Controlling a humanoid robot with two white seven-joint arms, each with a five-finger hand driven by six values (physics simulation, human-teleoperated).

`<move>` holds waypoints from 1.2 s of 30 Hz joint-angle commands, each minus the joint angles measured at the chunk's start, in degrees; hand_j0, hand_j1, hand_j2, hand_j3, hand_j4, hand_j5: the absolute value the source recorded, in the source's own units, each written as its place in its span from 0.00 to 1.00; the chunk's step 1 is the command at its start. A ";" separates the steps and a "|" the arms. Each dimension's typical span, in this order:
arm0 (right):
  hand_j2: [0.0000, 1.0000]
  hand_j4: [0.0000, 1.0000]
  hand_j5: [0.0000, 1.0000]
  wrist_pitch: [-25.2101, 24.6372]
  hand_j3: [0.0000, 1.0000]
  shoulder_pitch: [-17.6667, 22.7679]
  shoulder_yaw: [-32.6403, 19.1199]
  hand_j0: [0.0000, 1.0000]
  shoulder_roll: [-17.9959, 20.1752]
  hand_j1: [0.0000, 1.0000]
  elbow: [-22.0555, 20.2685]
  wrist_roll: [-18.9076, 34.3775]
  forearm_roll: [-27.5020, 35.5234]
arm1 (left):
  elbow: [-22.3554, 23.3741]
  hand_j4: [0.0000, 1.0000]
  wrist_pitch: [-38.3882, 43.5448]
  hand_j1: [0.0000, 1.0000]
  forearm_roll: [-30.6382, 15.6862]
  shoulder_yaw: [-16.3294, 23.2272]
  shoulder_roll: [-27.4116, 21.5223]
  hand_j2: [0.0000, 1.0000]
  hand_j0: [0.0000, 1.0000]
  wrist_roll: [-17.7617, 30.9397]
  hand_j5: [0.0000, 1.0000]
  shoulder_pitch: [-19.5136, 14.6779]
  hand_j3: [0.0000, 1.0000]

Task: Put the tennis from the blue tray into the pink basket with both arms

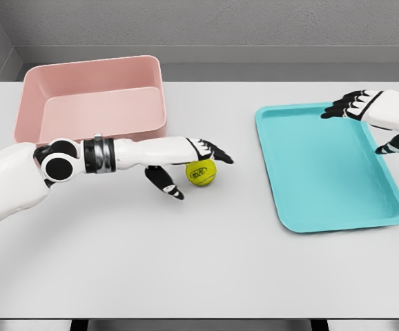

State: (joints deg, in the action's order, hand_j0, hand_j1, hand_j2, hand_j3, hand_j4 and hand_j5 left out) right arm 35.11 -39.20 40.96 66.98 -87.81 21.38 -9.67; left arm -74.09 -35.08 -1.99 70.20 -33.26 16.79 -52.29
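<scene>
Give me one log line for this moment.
ball: on table, between tray and basket | left hand: open over ball | right hand: open over tray

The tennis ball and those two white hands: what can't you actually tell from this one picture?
- Head view: whether the left hand touches the tennis ball; its fingers overlap the ball's top.
- Head view: the right hand over the blue tray; the picture's right edge cuts off its arm.
- Head view: the near inside of the pink basket, hidden by its front wall.
- The print on the ball is too small to read.
</scene>
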 commanded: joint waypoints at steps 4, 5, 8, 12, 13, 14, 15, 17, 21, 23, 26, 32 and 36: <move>1.00 1.00 1.00 -0.11 1.00 0.00 0.08 1.00 -0.18 1.00 1.94 0.16 0.27 | 3.16 1.00 0.08 1.00 -0.29 0.03 0.13 1.00 1.00 -0.01 1.00 -0.09 1.00; 1.00 1.00 1.00 -0.11 1.00 0.00 0.17 1.00 -0.27 1.00 2.03 0.16 0.35 | 3.34 1.00 0.08 1.00 -0.29 -0.06 0.13 1.00 1.00 -0.01 1.00 -0.26 1.00; 1.00 1.00 1.00 -0.11 1.00 0.00 0.35 1.00 -0.44 1.00 2.46 0.25 0.27 | 5.36 1.00 0.08 1.00 -0.29 -0.32 1.44 1.00 1.00 -0.01 1.00 -0.44 1.00; 1.00 1.00 1.00 -0.11 1.00 0.00 0.35 1.00 -0.53 1.00 3.43 0.33 0.27 | 7.65 1.00 0.08 1.00 -0.29 -0.24 3.47 1.00 1.00 -0.10 1.00 -0.53 1.00; 1.00 1.00 1.00 -0.11 1.00 -0.09 0.26 1.00 -0.53 1.00 3.78 0.33 0.27 | 7.91 1.00 0.08 1.00 -0.29 -0.15 3.82 1.00 1.00 -0.10 1.00 -0.53 1.00; 1.00 1.00 1.00 -0.11 1.00 0.00 0.35 1.00 -0.53 1.00 3.78 0.33 0.27 | 7.82 1.00 0.08 1.00 -0.29 -0.15 3.82 1.00 1.00 -0.10 1.00 -0.53 1.00; 1.00 1.00 1.00 -0.11 1.00 0.00 0.35 1.00 -0.53 1.00 3.78 0.33 0.27 | 8.00 1.00 0.08 1.00 -0.29 -0.06 3.82 1.00 1.00 -0.10 1.00 -0.53 1.00; 1.00 1.00 1.00 -0.11 1.00 0.00 0.35 1.00 -0.53 1.00 3.87 0.33 0.27 | 8.61 1.00 0.08 1.00 -0.21 0.03 4.43 1.00 1.00 -0.10 1.00 -0.53 1.00; 1.00 1.00 1.00 -0.11 1.00 -0.09 0.35 1.00 -0.53 1.00 3.87 0.33 0.27 | 8.70 1.00 0.08 1.00 -0.29 0.03 4.96 1.00 1.00 -0.18 1.00 -0.44 1.00; 1.00 1.00 1.00 -0.11 1.00 -0.09 0.34 1.00 -0.44 1.00 4.05 0.33 0.35 | 9.41 1.00 0.08 1.00 -0.29 0.03 5.49 1.00 1.00 -0.18 1.00 -0.44 1.00; 1.00 1.00 1.00 -0.11 1.00 -0.09 0.26 1.00 -0.44 1.00 4.49 0.33 0.35 | 10.20 1.00 0.08 1.00 -0.21 0.12 5.58 1.00 1.00 -0.18 1.00 -0.53 1.00; 1.00 1.00 1.00 -0.11 1.00 -0.09 0.26 1.00 -0.53 1.00 4.57 0.33 0.35 | 11.51 1.00 0.08 1.00 0.23 0.12 5.93 1.00 1.00 -0.27 1.00 -0.53 1.00; 1.00 1.00 1.00 -0.11 1.00 -0.09 0.26 1.00 -0.53 1.00 4.57 0.33 0.27 | 12.04 1.00 0.08 1.00 0.23 0.12 6.10 1.00 1.00 -0.27 1.00 -0.53 1.00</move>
State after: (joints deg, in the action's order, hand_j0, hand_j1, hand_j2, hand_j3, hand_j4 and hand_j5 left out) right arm 35.11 -39.29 41.27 66.37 -83.24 21.74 -9.71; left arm -62.25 -35.07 -1.36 70.39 -27.27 16.56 -52.73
